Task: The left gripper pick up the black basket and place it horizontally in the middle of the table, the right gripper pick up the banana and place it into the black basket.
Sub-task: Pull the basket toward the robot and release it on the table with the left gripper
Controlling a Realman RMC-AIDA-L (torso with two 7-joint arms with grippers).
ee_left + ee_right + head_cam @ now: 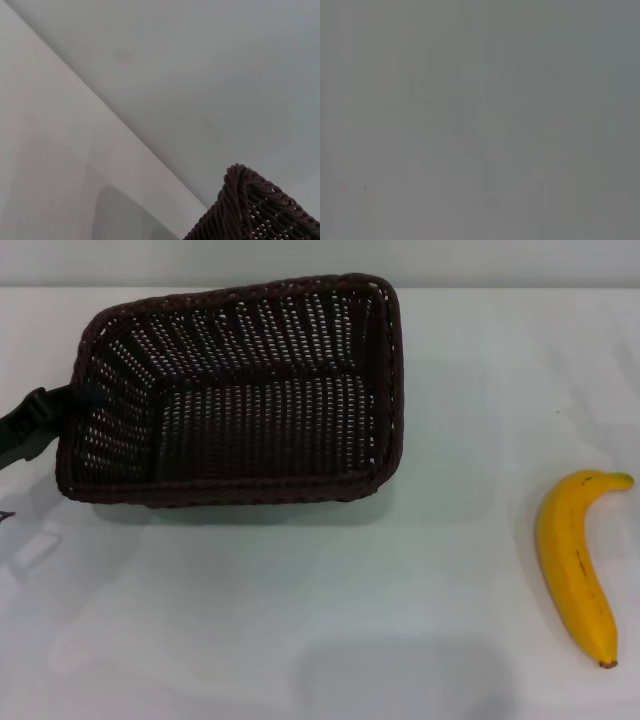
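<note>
While the black basket (pixel 240 390) sits in the upper left of the head view, you can see its long axis running roughly left to right, tilted so the right end lies farther back. Its opening faces up, showing dark open-weave walls and a braided rim. At its left end the left gripper (pixel 62 408) is clamped on the rim. Well apart, at the lower right of the white table (pixel 320 620), lies 1 yellow banana (pixel 578 565), stem toward the back, dark tip toward you.

no readable text, no labels, no brands, no numbers anywhere
</note>
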